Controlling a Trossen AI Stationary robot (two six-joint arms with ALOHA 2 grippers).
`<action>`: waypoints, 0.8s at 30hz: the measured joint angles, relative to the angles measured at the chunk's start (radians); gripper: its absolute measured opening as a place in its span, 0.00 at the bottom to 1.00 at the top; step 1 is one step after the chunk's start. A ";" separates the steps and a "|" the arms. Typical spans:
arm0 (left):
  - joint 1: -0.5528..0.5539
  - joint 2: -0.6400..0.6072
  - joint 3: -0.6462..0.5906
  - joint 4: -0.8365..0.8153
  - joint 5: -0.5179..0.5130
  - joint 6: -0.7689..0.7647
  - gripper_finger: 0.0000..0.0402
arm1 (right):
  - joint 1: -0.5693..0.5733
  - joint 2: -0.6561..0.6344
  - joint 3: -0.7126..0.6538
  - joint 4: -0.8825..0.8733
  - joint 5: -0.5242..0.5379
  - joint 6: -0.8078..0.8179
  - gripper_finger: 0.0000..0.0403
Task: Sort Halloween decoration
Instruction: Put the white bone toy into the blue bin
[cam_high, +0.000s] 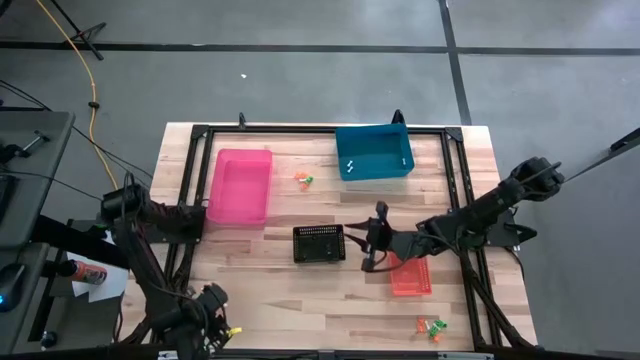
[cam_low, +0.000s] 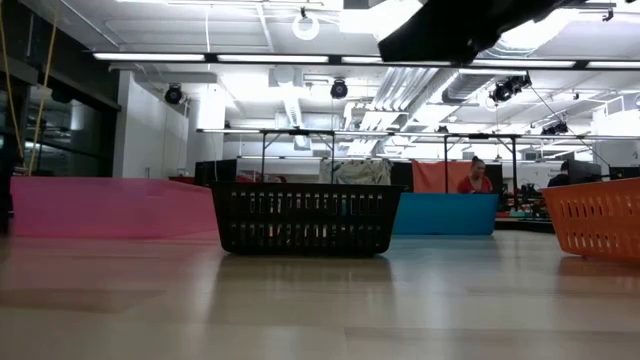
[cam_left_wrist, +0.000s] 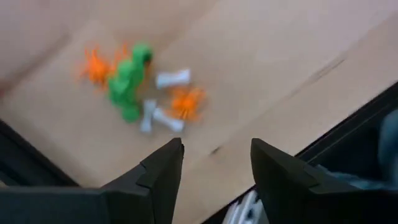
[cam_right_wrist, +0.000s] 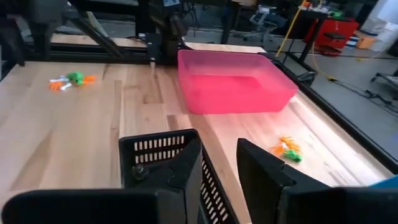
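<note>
Two dark jointed arms w/ black angular claw fingers (cam_left_wrist: 163, 171)

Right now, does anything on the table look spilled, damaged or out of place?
Nothing looks damaged or tipped. The trinkets lie in loose clusters on the bare table: one between the pink bin and blue bin, one near the red bin, one by the left gripper.

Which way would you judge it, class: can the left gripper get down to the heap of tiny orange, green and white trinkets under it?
Probably yes. The left gripper hangs open above the heap of tiny orange, green and white trinkets, with only bare wooden tabletop between them.
</note>
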 joint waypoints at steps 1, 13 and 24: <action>-0.005 0.000 -0.025 0.034 0.022 -0.009 0.44 | -0.008 0.000 0.000 -0.002 -0.017 0.000 0.24; -0.019 0.000 -0.110 0.061 0.051 0.079 0.44 | -0.057 0.000 0.000 -0.004 -0.104 0.028 0.24; -0.029 0.000 -0.110 0.059 0.055 0.215 0.44 | -0.057 0.000 0.000 -0.019 -0.105 0.029 0.24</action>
